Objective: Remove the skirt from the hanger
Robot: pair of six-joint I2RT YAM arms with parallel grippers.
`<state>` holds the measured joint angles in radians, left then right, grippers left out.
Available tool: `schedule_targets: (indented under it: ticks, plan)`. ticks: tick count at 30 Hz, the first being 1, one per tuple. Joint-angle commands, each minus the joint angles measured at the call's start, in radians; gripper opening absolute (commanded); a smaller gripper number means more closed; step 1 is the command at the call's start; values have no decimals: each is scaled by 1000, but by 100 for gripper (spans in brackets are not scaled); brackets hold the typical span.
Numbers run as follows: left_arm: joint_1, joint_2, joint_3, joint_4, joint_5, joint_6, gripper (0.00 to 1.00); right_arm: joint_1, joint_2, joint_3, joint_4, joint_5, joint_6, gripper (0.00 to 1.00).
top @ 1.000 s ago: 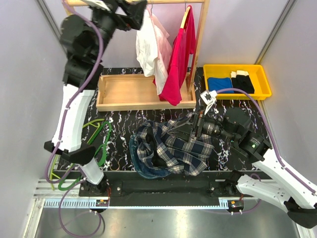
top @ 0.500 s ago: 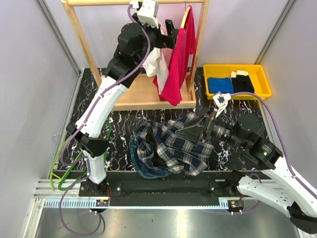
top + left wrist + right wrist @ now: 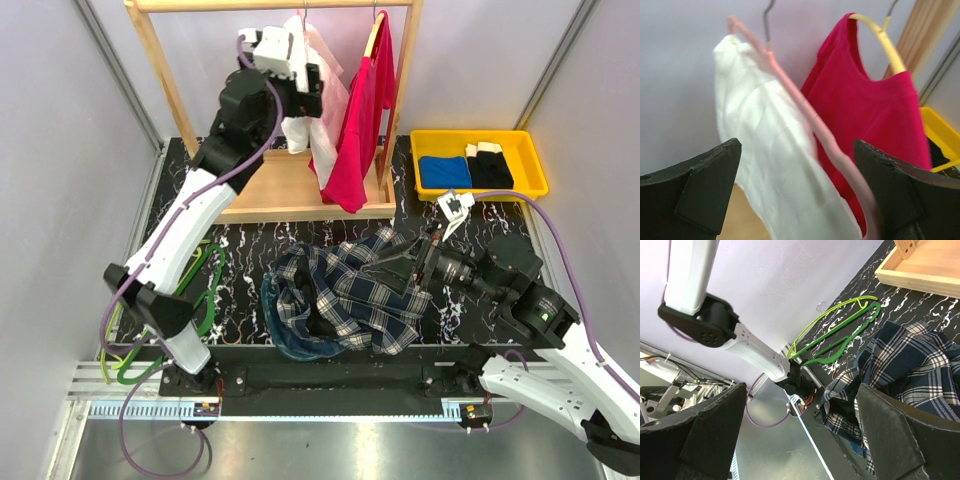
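The white skirt (image 3: pixel 327 95) hangs on the thin pale pink hanger (image 3: pixel 790 87) from the wooden rack's top rail. In the left wrist view the skirt (image 3: pixel 770 160) drapes below the hanger bar, between my fingers. My left gripper (image 3: pixel 313 88) is raised at the skirt's left side and is open (image 3: pixel 800 200). Its jaws stand wide apart on either side of the skirt and hanger, and touch is unclear. My right gripper (image 3: pixel 402 270) is open and empty (image 3: pixel 800 432), high over the table's middle above the plaid garment.
A bright red shirt (image 3: pixel 355 130) on a pale yellow hanger (image 3: pixel 885 45) hangs right of the skirt. The rack has a wooden tray base (image 3: pixel 250 190). A dark plaid garment (image 3: pixel 345 295) lies mid-table. Green hangers (image 3: pixel 205 290) lie left. A yellow bin (image 3: pixel 482 135) stands back right.
My left arm swung right from the rack's left end towards the red shirt, then came back a little to the skirt. My right gripper drifted slightly right.
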<state>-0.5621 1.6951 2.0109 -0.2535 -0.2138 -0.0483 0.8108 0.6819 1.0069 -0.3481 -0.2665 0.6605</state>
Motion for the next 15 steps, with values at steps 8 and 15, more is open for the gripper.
schedule_targets:
  ticks: [8,15]
  plan:
    - [88,-138,-91,117,22,25,99,4,22,-4,0,16,16,100]
    - [87,-25,72,62,68,-1,99,4,12,-8,0,27,33,100]
